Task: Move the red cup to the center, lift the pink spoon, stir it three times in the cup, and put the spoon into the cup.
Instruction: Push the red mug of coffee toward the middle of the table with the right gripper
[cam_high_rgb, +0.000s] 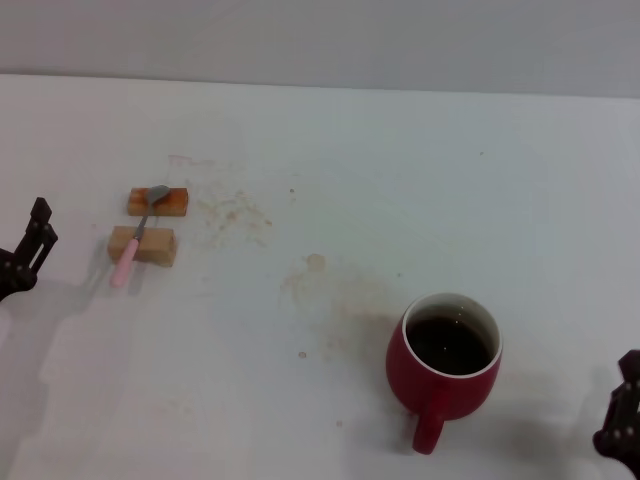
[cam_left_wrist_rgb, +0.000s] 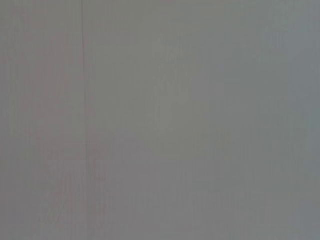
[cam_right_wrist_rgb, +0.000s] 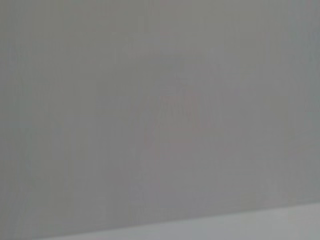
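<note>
white table (cam_high_rgb: 330, 150); left claw (cam_high_rgb: 25, 255) and right claw (cam_high_rgb: 622, 415) touch nothing.

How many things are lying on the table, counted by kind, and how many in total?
Red cup: 1, holding dark liquid
Pink spoon: 1, lying across both blocks
Wooden blocks: 2, the orange block and the tan block
Total: 4

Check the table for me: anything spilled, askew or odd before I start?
Brownish stains speckle the table between the blocks and the red cup, like dried spills. The cup holds dark liquid. The pink spoon lies propped across two wooden blocks, off the surface. Left gripper and right gripper sit at the edges.
</note>
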